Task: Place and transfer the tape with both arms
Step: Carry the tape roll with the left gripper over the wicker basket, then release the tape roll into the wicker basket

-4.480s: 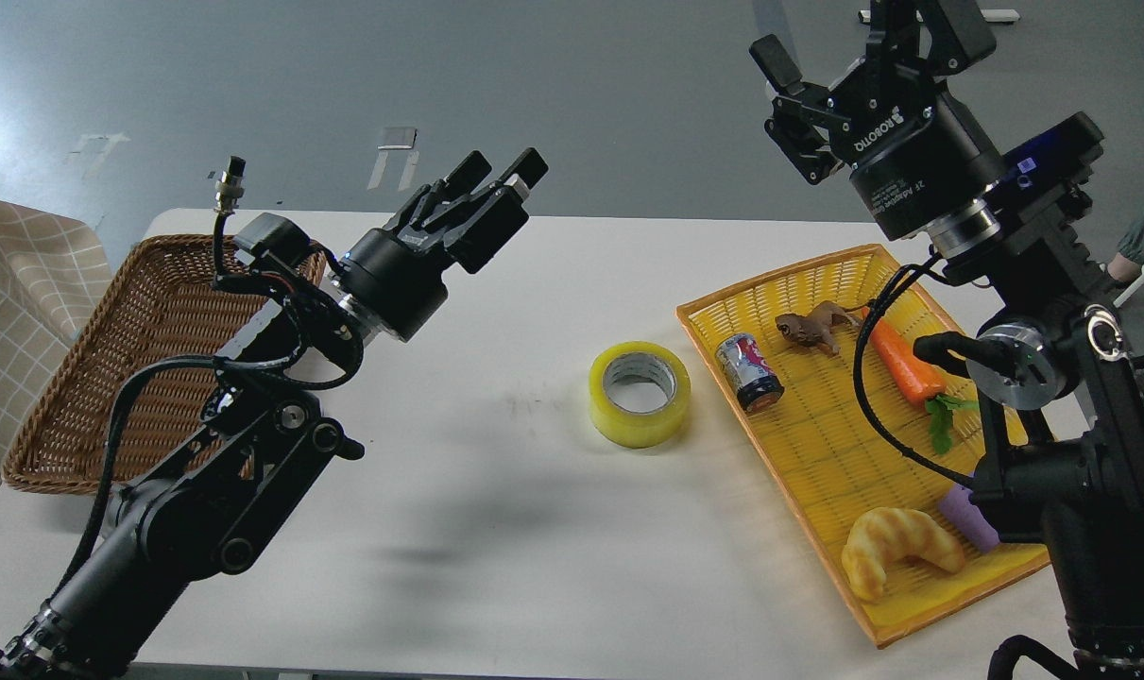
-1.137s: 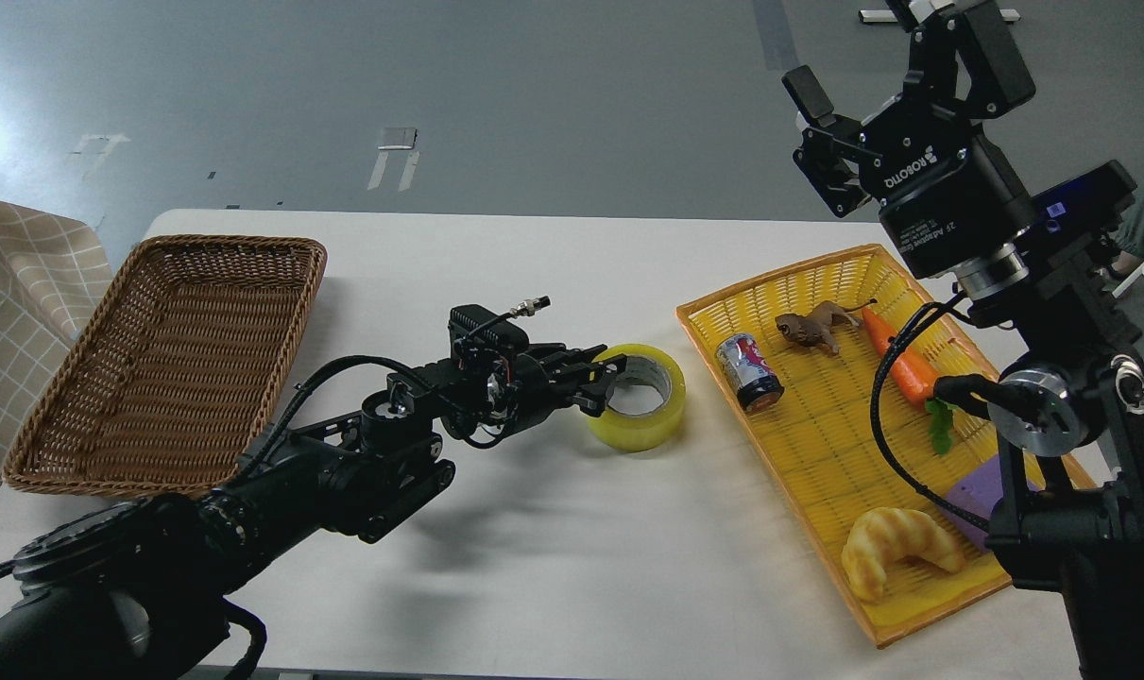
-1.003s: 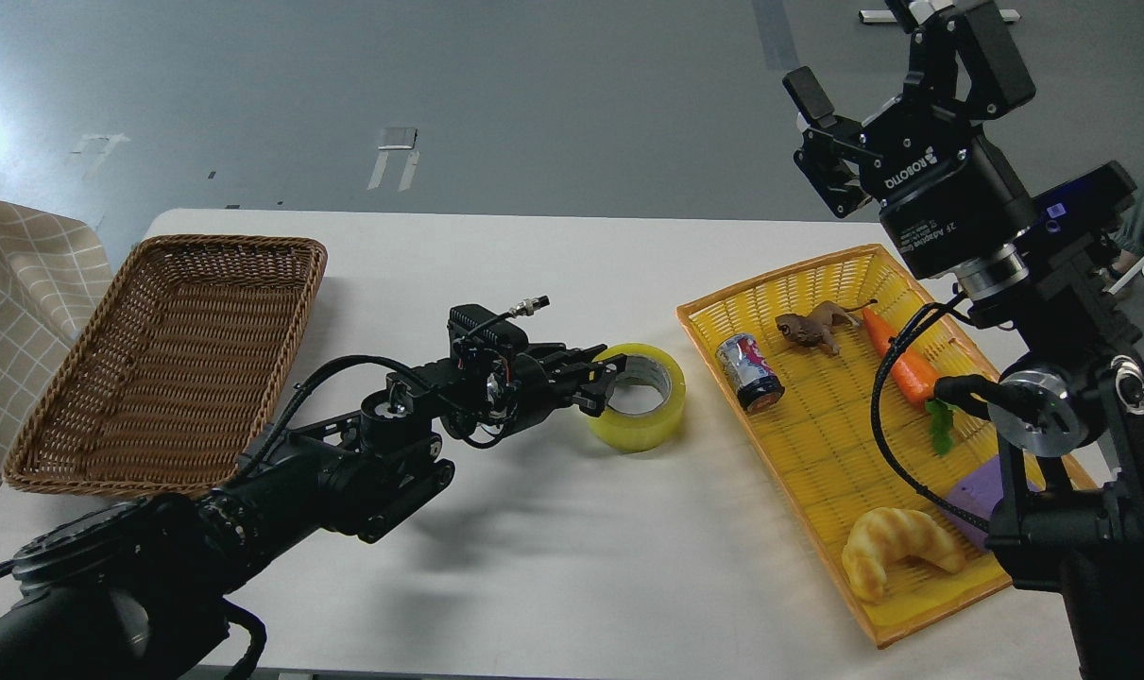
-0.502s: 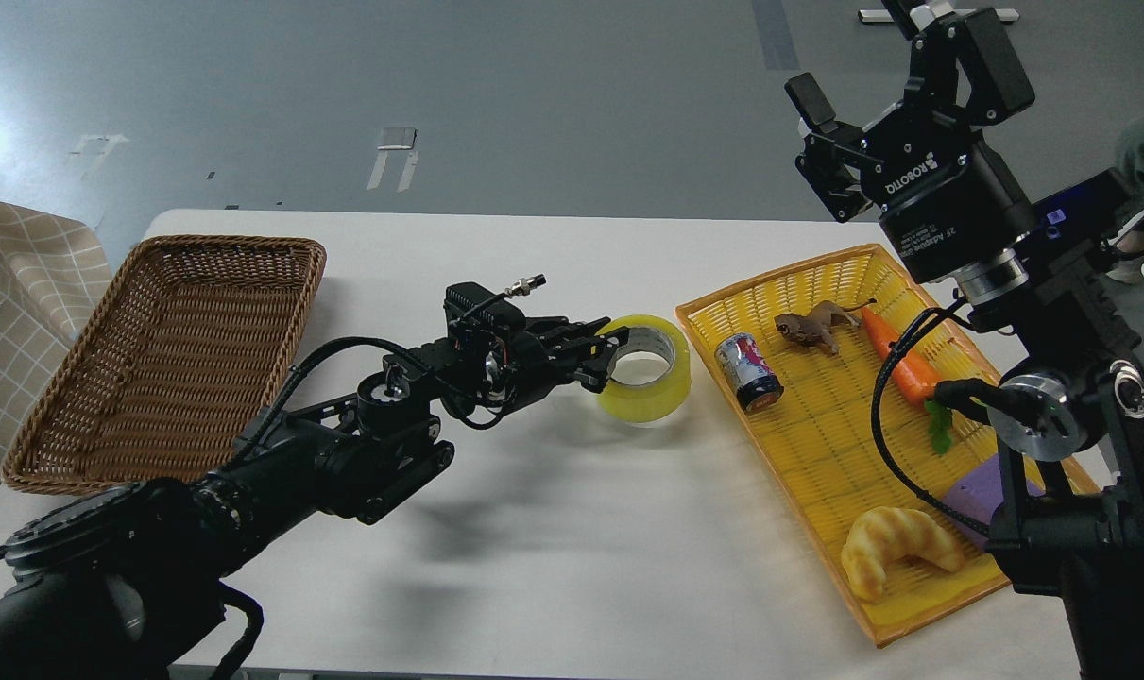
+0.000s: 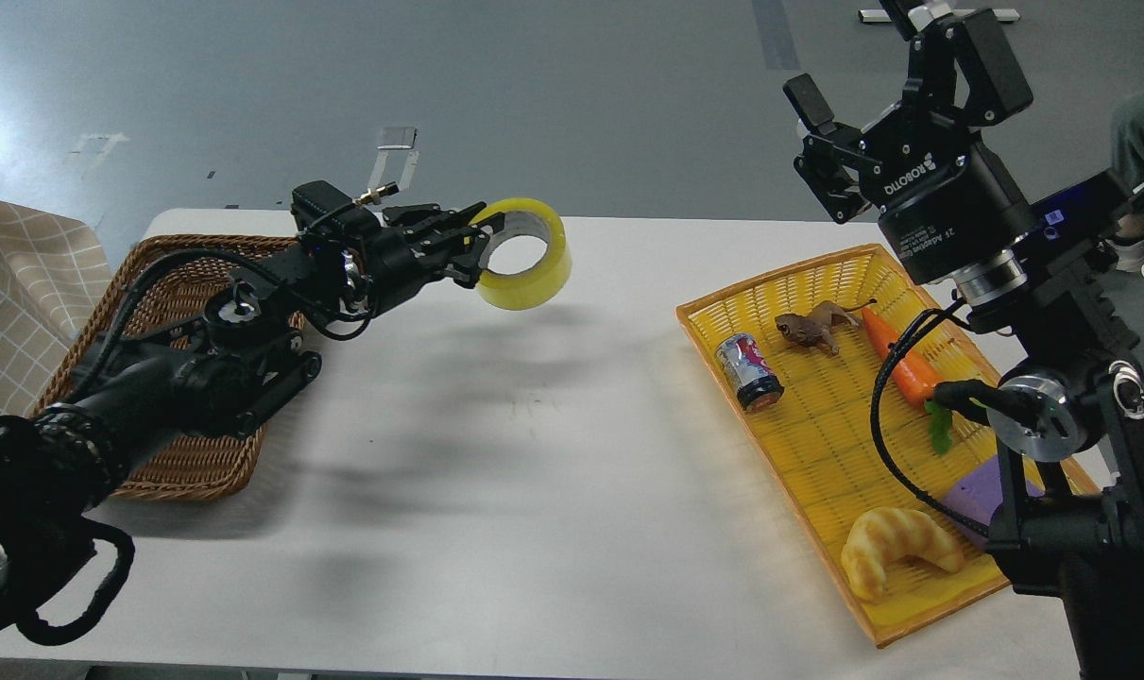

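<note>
our left claw grips the wide roll of translucent yellow packing tape with a grey-white cardboard core, its fingers pinching the roll's left wall, one inside the core and one outside. the tape hangs in the air above the white surface, tilted so its hole faces us, and its soft shadow lies on the surface below. we take the rectangular brown wicker basket as our landmark: the tape is to the right of the basket and clear of its rim, over the far part of the surface. our left arm reaches across the basket from its near left corner to its far right corner and covers part of it.

our right claw is raised well to the right of the basket, past the far edge of the surface, with its two fingers spread wide and nothing between them.

far to the right of the basket lies a yellow woven plastic tray. in it we see a small red-blue can, a brown toy animal, an orange toy carrot with green leaves, a golden toy croissant and a purple piece partly hidden by our right arm.
</note>
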Controlling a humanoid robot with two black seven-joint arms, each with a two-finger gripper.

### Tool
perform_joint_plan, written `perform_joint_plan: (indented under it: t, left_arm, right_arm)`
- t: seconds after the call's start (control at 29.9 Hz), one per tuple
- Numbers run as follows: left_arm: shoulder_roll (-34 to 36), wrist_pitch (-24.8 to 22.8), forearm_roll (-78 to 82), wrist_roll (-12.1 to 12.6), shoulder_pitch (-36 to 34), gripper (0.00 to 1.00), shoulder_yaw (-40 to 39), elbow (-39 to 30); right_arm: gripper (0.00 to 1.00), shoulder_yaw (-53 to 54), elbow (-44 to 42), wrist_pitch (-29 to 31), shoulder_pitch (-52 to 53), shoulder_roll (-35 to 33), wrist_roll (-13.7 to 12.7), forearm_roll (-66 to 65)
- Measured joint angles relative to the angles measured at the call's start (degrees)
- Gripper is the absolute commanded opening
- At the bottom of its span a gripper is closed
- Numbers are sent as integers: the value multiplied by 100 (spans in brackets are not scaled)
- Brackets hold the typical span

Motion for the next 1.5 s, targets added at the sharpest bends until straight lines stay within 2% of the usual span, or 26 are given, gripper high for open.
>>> perform_joint_plan:
  t: [0.3, 0.5, 0.77, 0.94, 0.97, 1.04, 1.07, 1.1, 1.14, 1.24, 1.44, 1.5]
  left_arm:
    - [1315, 135, -510, -51, 234, 13, 4, 8]
    - [2011, 276, -994, -47, 782, 14, 9, 92]
    - [2284, 314, -1446, -49, 1418, 18, 10, 246]
    - [2168, 359, -1632, -45, 1589, 23, 9, 930]
    - [2123, 365, -1644, -45, 1603, 26, 9, 1014]
    - [2050, 370, -1676, -47, 1651, 40, 9, 1089]
    - [2031, 371, -1710, -47, 1688, 62, 9, 1104]
    - [2016, 371, -1750, -47, 1732, 72, 9, 1114]
    - [2003, 371, -1787, -47, 1772, 77, 9, 1121]
    - [1945, 373, -1842, -46, 1860, 79, 8, 1126]
    - [1880, 375, -2014, -46, 1924, 95, 8, 1126]
    - [1878, 375, -2159, -47, 1924, 97, 6, 1126]
  right_arm:
    - [100, 7, 1, 1, -33, 0, 0, 0]
    - [100, 2, 9, 9, -61, 0, 0, 0]
    - [100, 0, 12, 8, -56, 0, 0, 0]
    - [100, -6, 18, 15, -56, 0, 0, 0]
    - [100, -8, 18, 16, -56, 0, 0, 0]
    - [100, -9, 18, 17, -56, 0, 0, 0]
    - [100, -9, 18, 17, -56, 0, 0, 0]
    - [100, -10, 17, 17, -56, 0, 0, 0]
    - [100, -12, 13, 17, -56, 0, 0, 0]
    - [100, -16, 0, 17, -56, 0, -1, 0]
    - [100, -25, -17, 17, -56, 0, -9, -8]
    - [100, -25, -17, 17, -56, 0, -9, -8]
